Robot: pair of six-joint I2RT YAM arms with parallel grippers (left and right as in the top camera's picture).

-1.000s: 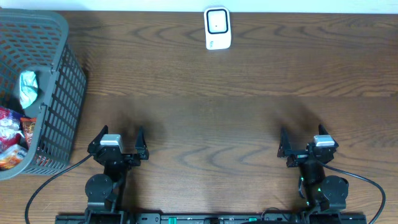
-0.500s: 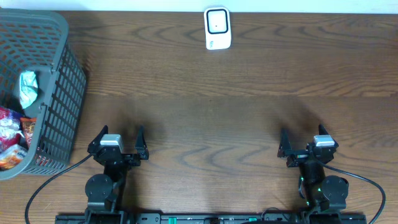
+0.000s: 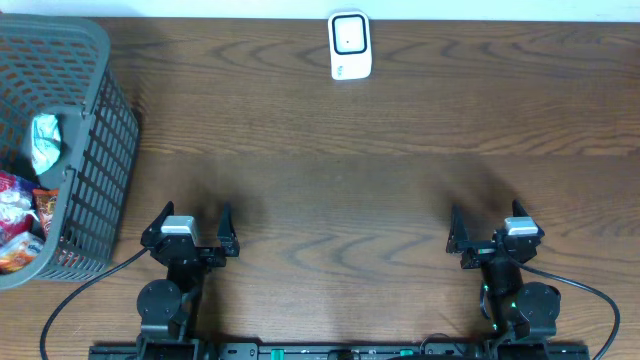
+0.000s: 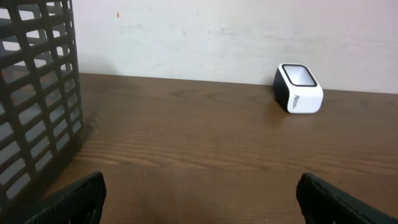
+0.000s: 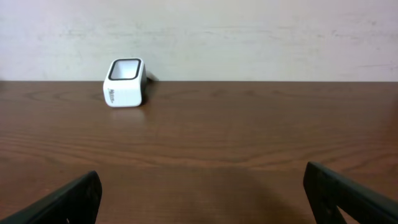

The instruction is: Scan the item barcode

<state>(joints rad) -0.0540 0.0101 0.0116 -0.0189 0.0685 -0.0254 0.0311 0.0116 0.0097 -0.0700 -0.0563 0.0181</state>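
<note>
Packets (image 3: 15, 215) in bright wrappers, snacks I think though the rim cuts them off, lie inside the grey basket (image 3: 95, 130) at the left edge of the desk (image 3: 350, 180). A pale teal one is tucked against the basket's right wall. The white scanner (image 3: 350, 45) stands at the far edge of the desk, about the middle, close to the pale wall, with its dark-framed window facing up. It is well apart from the basket and from both arms. The left gripper (image 3: 194, 214) sits at the near edge on the left, its jaws spread wide and grasping nothing. The right gripper (image 3: 485, 212) sits at the near edge on the right, likewise spread and empty. Both point toward the far side.
</note>
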